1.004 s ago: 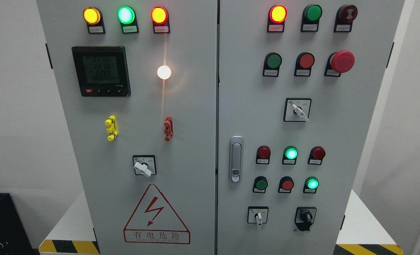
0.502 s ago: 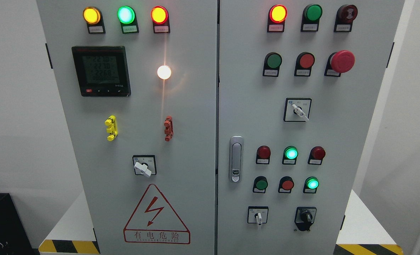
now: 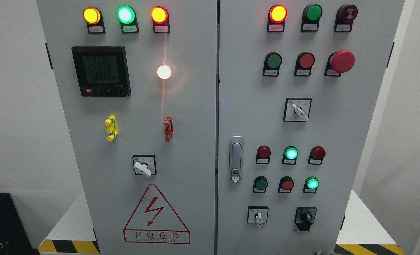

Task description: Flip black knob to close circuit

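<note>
The black knob (image 3: 306, 215) sits on a black plate at the lower right of the grey cabinet's right door (image 3: 245, 117). Its grip stands roughly upright. A small grey tip of the right hand (image 3: 323, 253) pokes in at the bottom edge, below and a little right of the knob and apart from it. Too little of it shows to tell how its fingers stand. The left hand is out of view.
White-handled selector switches sit left of the knob (image 3: 258, 216), higher on the right door (image 3: 298, 110) and on the left door (image 3: 143, 166). A red mushroom button (image 3: 341, 61) sticks out at the upper right. A door latch (image 3: 235, 159) sits near the centre seam.
A small grey tip has come into view at the bottom edge, right of the middle. The panel and the knob look the same.
</note>
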Controlling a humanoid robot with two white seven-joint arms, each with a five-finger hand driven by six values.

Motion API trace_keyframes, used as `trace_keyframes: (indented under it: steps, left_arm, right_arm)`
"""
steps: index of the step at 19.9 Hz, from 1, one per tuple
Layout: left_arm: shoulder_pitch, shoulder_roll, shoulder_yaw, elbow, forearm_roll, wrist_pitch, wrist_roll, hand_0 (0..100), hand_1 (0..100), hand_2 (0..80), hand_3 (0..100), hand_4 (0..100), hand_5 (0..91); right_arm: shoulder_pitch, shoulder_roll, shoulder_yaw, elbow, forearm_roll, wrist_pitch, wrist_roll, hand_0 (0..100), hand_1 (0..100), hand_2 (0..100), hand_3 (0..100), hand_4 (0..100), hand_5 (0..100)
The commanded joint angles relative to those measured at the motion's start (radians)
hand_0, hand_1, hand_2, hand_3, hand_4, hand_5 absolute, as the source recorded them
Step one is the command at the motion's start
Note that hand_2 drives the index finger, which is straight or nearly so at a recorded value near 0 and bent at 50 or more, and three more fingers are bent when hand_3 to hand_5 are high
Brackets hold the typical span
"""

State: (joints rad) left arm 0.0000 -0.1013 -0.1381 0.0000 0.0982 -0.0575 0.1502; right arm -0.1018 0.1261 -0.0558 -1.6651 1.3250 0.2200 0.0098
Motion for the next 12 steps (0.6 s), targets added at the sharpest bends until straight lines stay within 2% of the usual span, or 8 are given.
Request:
trace_keyframes:
  steps: [1, 4, 12]
  left_arm:
    - [0.023, 0.000, 0.000, -0.029, 0.000, 0.001, 0.000, 12, 56, 0.0, 0, 0, 0.0]
    - [0.023, 0.000, 0.000, -0.029, 0.000, 0.001, 0.000, 12, 56, 0.0, 0, 0, 0.0]
    - [0.021, 0.000, 0.000, -0.029, 0.000, 0.001, 0.000, 12, 56, 0.0, 0, 0, 0.0]
  right_arm:
    - [-0.062, 0.001, -0.018, 0.005, 0.010, 0.010, 0.006, 0, 0, 87, 100, 97, 100]
    - [-0.084, 0.001, -0.018, 0.019, 0.017, 0.013, 0.022, 0, 0, 88, 100, 97, 100]
    - [-0.119, 0.001, -0.052, 0.048, 0.029, 0.013, 0.024, 0, 0, 88, 100, 97, 100]
